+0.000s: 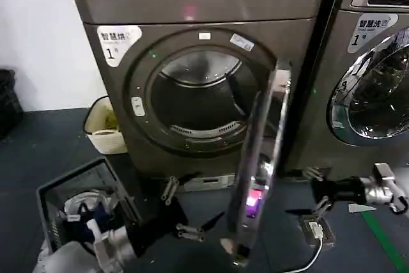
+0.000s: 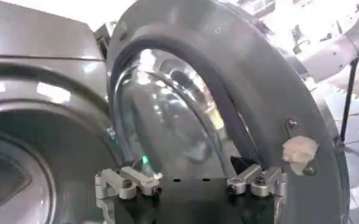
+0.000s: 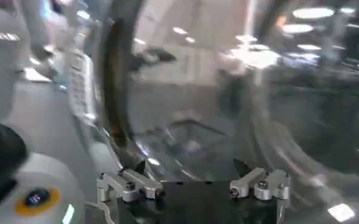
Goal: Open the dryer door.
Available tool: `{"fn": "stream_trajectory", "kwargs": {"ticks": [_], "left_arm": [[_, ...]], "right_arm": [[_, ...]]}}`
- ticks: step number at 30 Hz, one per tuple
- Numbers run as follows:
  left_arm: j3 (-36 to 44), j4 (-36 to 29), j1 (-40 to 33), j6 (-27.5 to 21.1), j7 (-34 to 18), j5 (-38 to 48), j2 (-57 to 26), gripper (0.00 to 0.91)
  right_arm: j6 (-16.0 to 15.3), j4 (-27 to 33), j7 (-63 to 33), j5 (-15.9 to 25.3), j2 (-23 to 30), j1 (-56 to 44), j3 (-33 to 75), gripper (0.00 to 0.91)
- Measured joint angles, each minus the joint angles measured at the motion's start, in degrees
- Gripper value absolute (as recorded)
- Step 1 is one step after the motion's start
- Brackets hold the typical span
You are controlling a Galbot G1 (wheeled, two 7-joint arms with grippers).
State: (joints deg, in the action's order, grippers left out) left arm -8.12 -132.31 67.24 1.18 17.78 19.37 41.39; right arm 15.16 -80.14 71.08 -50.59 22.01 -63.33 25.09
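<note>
Head view: dryer door [image 1: 259, 164] already swung out from the machine front, standing edge-on toward the camera, hinged on the right of the drum opening [image 1: 201, 97]. Opening fully exposed. The neighbouring LG machine [image 1: 374, 87] on the right has its door shut.

Left gripper [image 1: 192, 225] low and near, just left of the door's lower edge, jaws spread wide, holding nothing. Left wrist view looks at the inner face: grey plastic ring around the domed glass [image 2: 167, 122], gripper [image 2: 191, 182] apart from it.

Right gripper [image 1: 317, 206] low on the right, beyond the door's outer side, jaws apart, empty. Right wrist view sees the glass close ahead of the right gripper [image 3: 194, 182].

Handling, judged: door looks heavy and rigid, swings on a stiff hinge. Chrome rim and glass likely slippery; glass should not take a pinch or knock. Best purchase is the free rim edge opposite the hinge, or a flat push on the plastic inner ring.

Task looks essentially done; perhaps a little more swing left.
</note>
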Motion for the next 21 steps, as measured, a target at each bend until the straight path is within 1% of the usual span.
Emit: {"fn": "stream_trajectory", "kwargs": {"ticks": [2,5,6,8,13,21], "left_arm": [[1.1,0.0,-1.0,-0.1,0.0,0.0,0.4,0.907],[3.1,0.1,-2.4,-0.4,-0.1,-0.4,1.1,0.907],[3.7,0.2,-2.8,-0.4,-0.1,-0.5,1.4,0.907],[5.2,0.5,-3.8,-0.5,-0.1,-1.1,2.1,0.907],[9.2,1.4,-6.3,-0.7,-0.3,-2.1,3.9,0.907],[15.0,3.3,-11.0,-0.8,-0.6,-2.4,7.1,0.907]], "right_arm": [[1.2,2.9,-1.1,0.8,0.3,-2.7,3.2,0.907],[3.8,7.0,-3.8,1.6,0.9,-6.3,7.6,0.907],[4.9,8.5,-5.4,1.7,1.3,-7.8,9.4,0.907],[6.0,10.5,-8.2,2.1,2.1,-10.9,13.0,0.907],[6.5,12.5,-15.2,4.1,4.6,-20.8,24.5,0.907],[6.2,13.4,-25.4,8.7,10.3,-36.0,42.8,0.907]]}}
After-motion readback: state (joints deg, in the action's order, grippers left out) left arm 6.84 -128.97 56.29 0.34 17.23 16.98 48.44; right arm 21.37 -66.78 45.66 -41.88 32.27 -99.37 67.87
